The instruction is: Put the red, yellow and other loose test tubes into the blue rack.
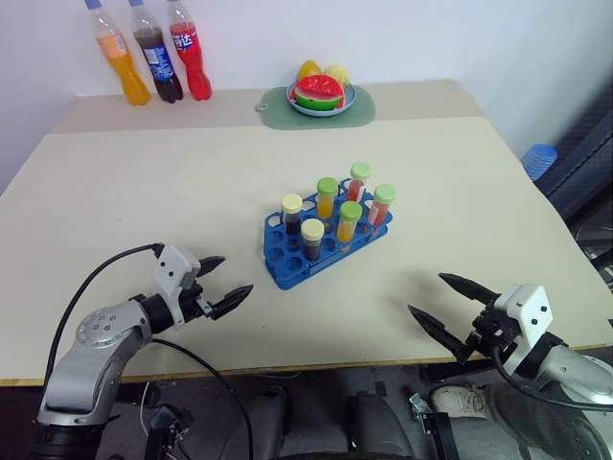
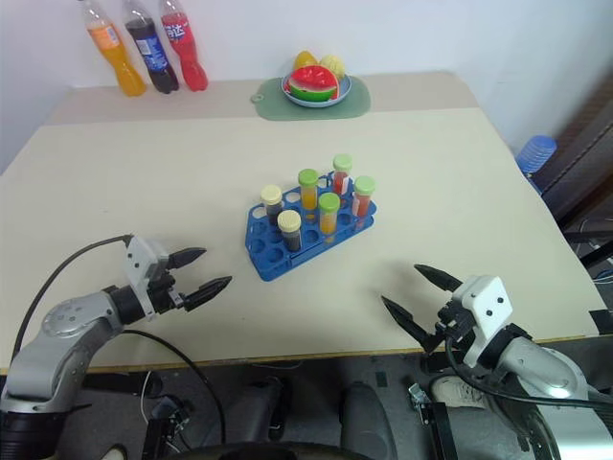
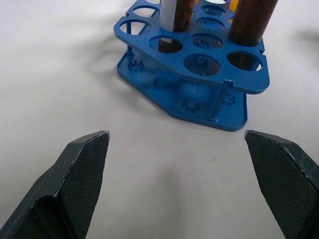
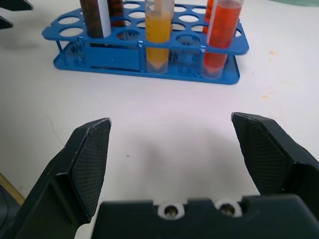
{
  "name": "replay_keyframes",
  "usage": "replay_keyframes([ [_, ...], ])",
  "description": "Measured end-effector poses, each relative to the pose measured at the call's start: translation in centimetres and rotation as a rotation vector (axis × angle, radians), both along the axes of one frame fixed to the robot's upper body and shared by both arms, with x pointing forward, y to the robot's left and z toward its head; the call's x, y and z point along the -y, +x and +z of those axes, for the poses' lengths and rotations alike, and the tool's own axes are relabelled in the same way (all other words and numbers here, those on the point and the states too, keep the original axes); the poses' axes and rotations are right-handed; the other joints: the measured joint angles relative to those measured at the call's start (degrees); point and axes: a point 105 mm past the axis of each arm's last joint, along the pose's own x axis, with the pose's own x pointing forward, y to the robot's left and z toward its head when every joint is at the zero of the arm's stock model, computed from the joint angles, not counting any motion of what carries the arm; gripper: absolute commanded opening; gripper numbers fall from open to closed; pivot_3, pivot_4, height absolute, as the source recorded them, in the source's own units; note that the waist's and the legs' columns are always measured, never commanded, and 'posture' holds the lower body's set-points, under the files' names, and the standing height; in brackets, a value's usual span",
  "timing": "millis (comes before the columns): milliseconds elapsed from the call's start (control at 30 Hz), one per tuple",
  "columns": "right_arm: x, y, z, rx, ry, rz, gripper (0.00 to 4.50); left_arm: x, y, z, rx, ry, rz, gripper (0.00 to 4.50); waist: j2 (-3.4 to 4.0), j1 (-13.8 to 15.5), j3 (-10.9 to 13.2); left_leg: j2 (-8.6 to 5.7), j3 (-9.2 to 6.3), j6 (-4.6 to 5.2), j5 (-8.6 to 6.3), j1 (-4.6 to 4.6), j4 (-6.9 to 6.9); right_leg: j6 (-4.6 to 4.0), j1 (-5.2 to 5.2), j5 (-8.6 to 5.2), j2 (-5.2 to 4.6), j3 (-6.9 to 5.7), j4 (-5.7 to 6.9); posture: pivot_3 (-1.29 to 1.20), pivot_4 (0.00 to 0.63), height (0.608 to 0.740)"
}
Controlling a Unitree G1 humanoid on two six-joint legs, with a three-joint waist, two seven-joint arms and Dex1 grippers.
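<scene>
Blue rack (image 1: pixel 324 238) sits mid-worktop in the left eye view, six capped tubes upright in it: two dark ones with pale yellow caps (image 1: pixel 292 213) toward the near-left end, two orange with green caps (image 1: pixel 328 196), two reddish with green caps (image 1: pixel 384 204) at the far-right end. No loose tube lies anywhere on the beige worktop (image 1: pixel 144 192), so by my reading the loading step is finished or nearly so, and both arms are parked clear. Left claw (image 1: pixel 223 285) hangs near the front edge, fingers spread, empty, well apart from the rack; right claw (image 1: pixel 451 307) likewise spread and empty by the front-right edge. Right eye view: same layout; three drink bottles (image 2: pixel 139 53) and a fruit plate (image 2: pixel 314 86) on a green mat stand along the far edge, well away from the work. Plenty of bare surface all round the rack; the tight spots are the front edge beneath both claws and the right edge. Left wrist view: black fingers (image 3: pixel 82 169) wide apart, nothing between them, the rack's empty holes (image 3: pixel 202 62) facing the claw with a dark tube behind. Right wrist view: fingers (image 4: pixel 87 159) wide apart, nothing held, rack long side on with orange and red tubes nearest. Next move, as I judge it: scan for any stray tube; if none, keep both claws back from the rack so nothing tips.
</scene>
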Motion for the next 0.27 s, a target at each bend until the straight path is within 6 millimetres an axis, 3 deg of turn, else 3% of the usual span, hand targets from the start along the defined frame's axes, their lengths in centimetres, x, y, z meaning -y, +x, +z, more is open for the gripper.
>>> replay_keyframes([
  [267,0.06,-0.18,-0.23,-0.010,-0.001,0.000,4.29,-0.04,-0.95,-0.55,-0.008,0.007,-0.033,4.48,0.01,0.0,0.0,0.00,0.00,0.00,0.00,0.00,0.00,-0.05,0.01,-0.03,-0.01,0.00,-0.01,0.00,0.150,0.740],
])
